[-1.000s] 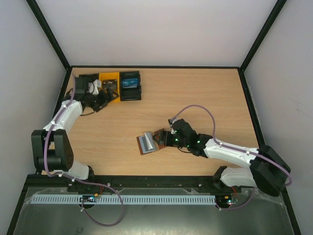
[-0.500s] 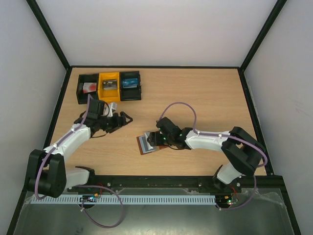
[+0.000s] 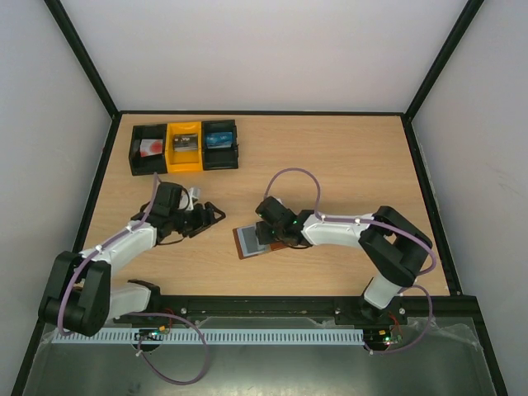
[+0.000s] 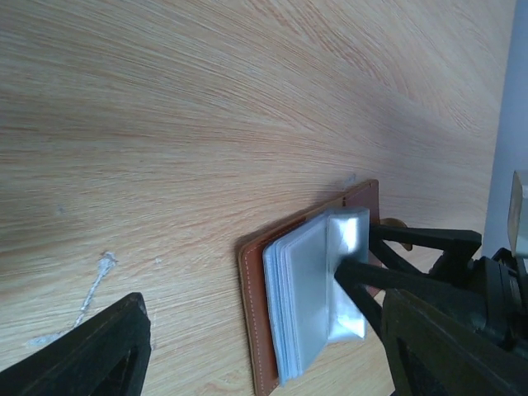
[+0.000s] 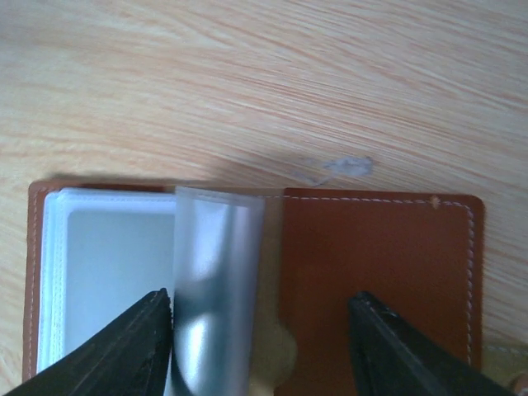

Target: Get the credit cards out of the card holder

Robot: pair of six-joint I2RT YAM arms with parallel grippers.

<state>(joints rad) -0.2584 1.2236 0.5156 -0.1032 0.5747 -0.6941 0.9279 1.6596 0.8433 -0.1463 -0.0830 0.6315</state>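
Note:
The brown card holder (image 3: 247,242) lies open on the table, a stack of clear sleeves (image 4: 309,297) on its left half. My right gripper (image 3: 268,233) hovers low over it, open. Its fingers straddle one upright sleeve leaf (image 5: 216,280), and the left fingertip (image 5: 157,318) sits against that leaf. The bare brown half (image 5: 388,272) lies under the other finger. My left gripper (image 3: 216,215) is open and empty, a short way left of the holder, pointing at it. A blue credit card (image 3: 219,139) rests in a black bin. No card shows in the sleeves.
Three small bins stand in a row at the back left: a black one (image 3: 134,155) holding something red and white, a yellow one (image 3: 184,162) holding a dark card, and a black one (image 3: 235,148). Black frame rails border the table.
My left arm has drawn back from the bins and swung toward the card holder. My right gripper has come down over the holder, its jaws narrowing around a sleeve leaf.

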